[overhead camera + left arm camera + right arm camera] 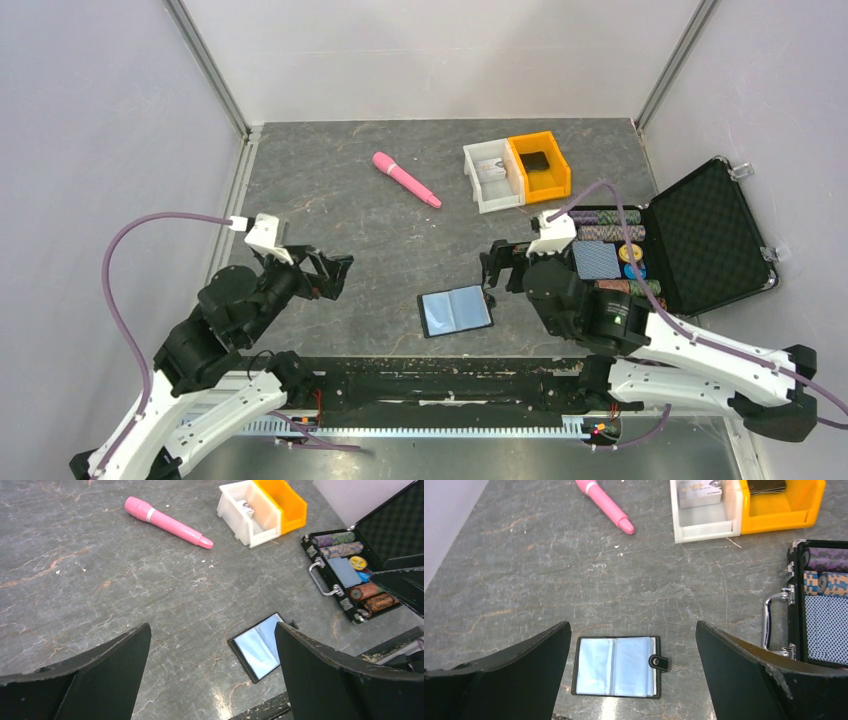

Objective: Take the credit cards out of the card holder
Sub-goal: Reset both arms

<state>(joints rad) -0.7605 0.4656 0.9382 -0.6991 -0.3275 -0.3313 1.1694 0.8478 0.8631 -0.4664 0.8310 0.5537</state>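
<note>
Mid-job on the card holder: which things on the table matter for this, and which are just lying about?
Job:
- card holder, lying open and flat
- white bin and orange bin, probably: each holds something flat

Lying about:
- pink wand
- black case, open, with poker chips

We see a dark grey table top (300, 200) with brown streaks, plain white walls (440, 50) around it, and shiny metal rails (208, 66) in the corners.
</note>
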